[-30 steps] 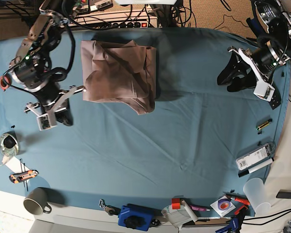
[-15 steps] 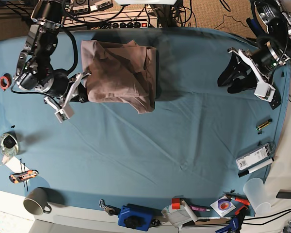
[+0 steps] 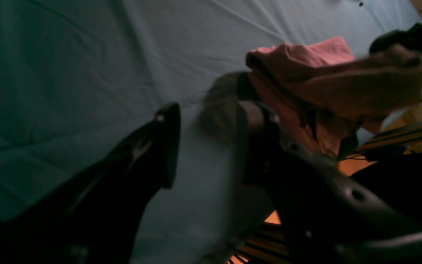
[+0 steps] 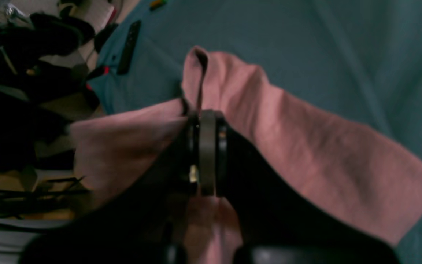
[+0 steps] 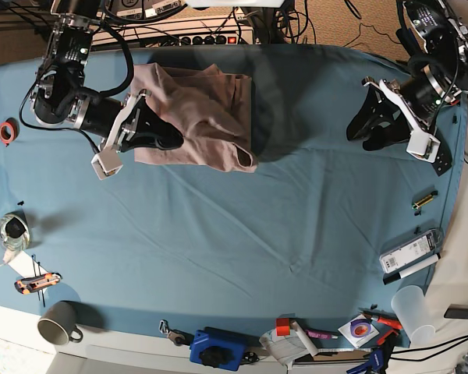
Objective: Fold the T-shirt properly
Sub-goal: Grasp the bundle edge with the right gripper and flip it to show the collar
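Observation:
The mauve T-shirt (image 5: pixel 207 105) lies folded and wrinkled on the teal table cloth (image 5: pixel 296 210) at the back left of the base view. My right gripper (image 5: pixel 168 136) is at its left front part, shut on a fold of the fabric and lifting it over the pile. In the right wrist view the closed fingers (image 4: pixel 206 146) pinch the pink cloth (image 4: pixel 324 154). My left gripper (image 5: pixel 360 131) is open and empty at the far right, well apart from the shirt. In the left wrist view the open gripper (image 3: pixel 205 121) has the shirt (image 3: pixel 324 73) beyond it.
A power strip and cables (image 5: pixel 195 35) lie behind the table. A mug (image 5: pixel 58 323), a utility knife (image 5: pixel 37 283), a blue device (image 5: pixel 217 348), a plastic cup (image 5: pixel 415 308) and a white box (image 5: pixel 409 253) lie along the front and right edges. A red tape roll (image 5: pixel 6 131) lies at the left.
My right arm has swung from the table's left side to the shirt's left edge, closed on the fabric and pulled it right over the pile. The left arm has barely moved.

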`<state>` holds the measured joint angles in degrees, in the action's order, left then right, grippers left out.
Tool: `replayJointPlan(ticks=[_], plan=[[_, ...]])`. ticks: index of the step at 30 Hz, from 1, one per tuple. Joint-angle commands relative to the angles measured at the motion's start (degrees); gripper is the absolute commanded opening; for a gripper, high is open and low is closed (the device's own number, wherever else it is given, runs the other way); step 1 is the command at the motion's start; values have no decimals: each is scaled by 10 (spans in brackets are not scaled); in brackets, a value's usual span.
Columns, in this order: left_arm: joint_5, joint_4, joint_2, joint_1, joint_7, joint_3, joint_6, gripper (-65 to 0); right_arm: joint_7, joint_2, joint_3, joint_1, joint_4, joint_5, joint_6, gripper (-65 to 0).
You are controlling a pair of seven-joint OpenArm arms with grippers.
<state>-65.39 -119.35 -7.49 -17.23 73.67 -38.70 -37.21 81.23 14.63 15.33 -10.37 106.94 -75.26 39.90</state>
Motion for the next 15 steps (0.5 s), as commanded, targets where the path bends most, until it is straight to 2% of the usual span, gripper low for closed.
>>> replayJointPlan(ticks=[1,9,15], plan=[[-12,-9,-5,3,-13,-2,-4,-416,-12,12,-2,5,10,-16,1,-650],[-13,-9,-4,2,-13,-2,-4,-416,-12,30,-6,13,10,-12,1,-650],[-12,-9,-5,2,-16,-2,-4,-417,-12,30,-7,28,9,56,1,-650]])
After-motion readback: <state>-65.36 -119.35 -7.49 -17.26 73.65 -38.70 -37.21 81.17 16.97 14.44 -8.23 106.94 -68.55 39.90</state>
